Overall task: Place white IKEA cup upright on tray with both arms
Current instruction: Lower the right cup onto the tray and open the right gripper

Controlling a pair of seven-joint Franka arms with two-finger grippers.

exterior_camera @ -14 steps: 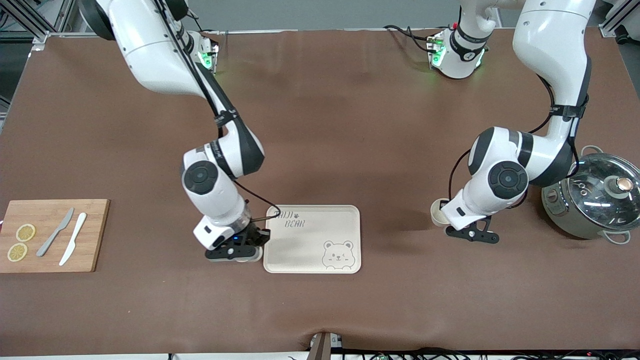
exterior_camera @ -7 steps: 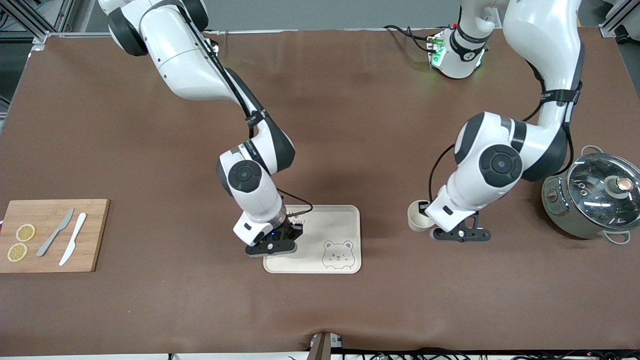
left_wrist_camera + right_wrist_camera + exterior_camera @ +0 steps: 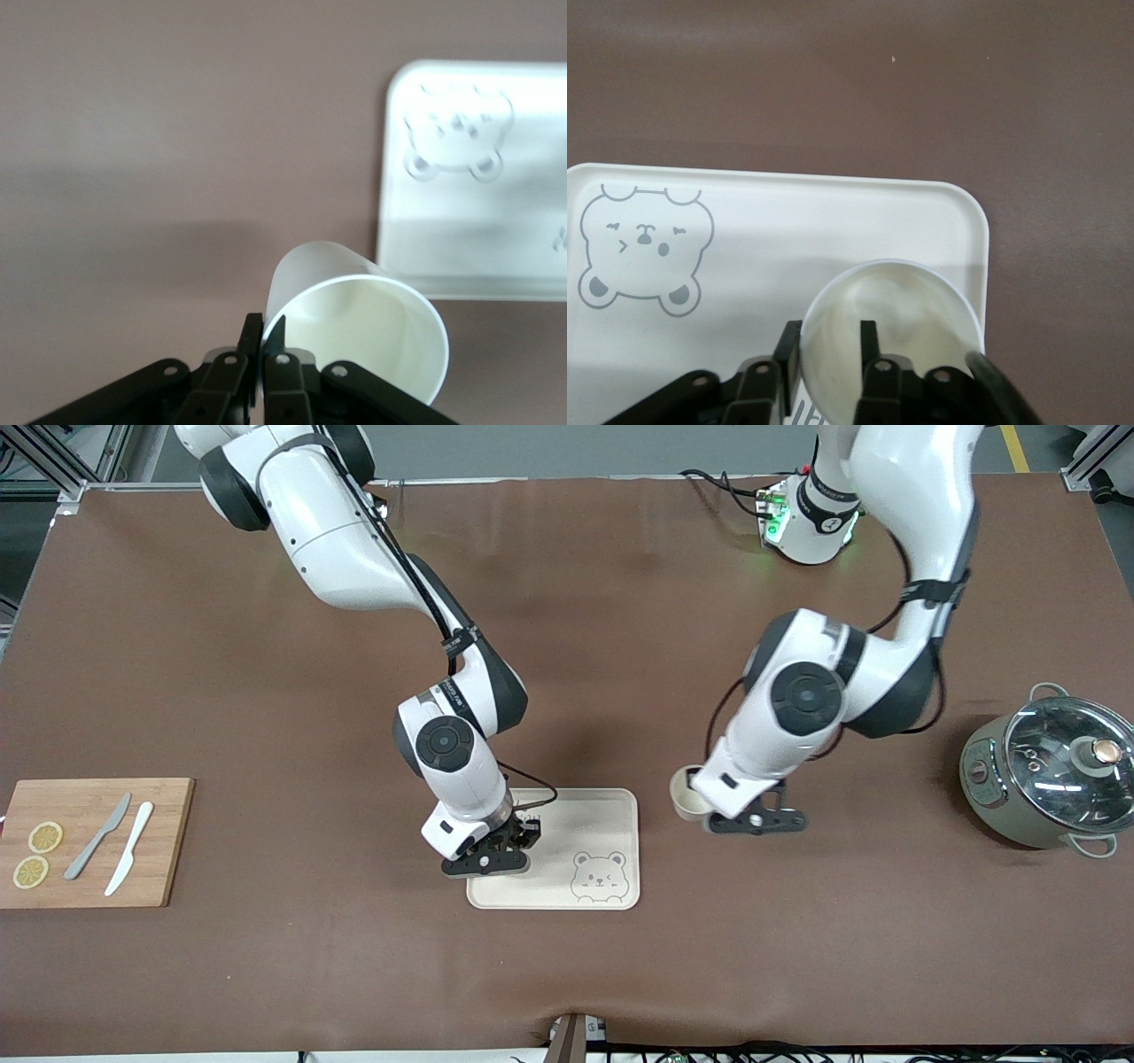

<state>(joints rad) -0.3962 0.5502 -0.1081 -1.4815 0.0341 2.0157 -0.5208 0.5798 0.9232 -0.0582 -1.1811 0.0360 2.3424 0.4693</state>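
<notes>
Brown surface: the right gripper (image 3: 486, 858), fingers parted astride a white cup's (image 3: 890, 336) rim, sets it upright at the tray's (image 3: 611, 808) lettered corner. The left gripper (image 3: 753, 821), clamped on a second cup's (image 3: 684, 794) wall, carries it tilted toward the tray.

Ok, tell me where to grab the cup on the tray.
Pinch its rim wall from above, one finger inside, one outside: the cup stands upright on the tray, mouth up, under the open right gripper. The left gripper holds another cup beside the tray.

right pincer (image 3: 496, 841) now over tray (image 3: 611, 815) | left pincer (image 3: 722, 815) carried cup (image 3: 684, 795), seemingly tilted, closer
</notes>
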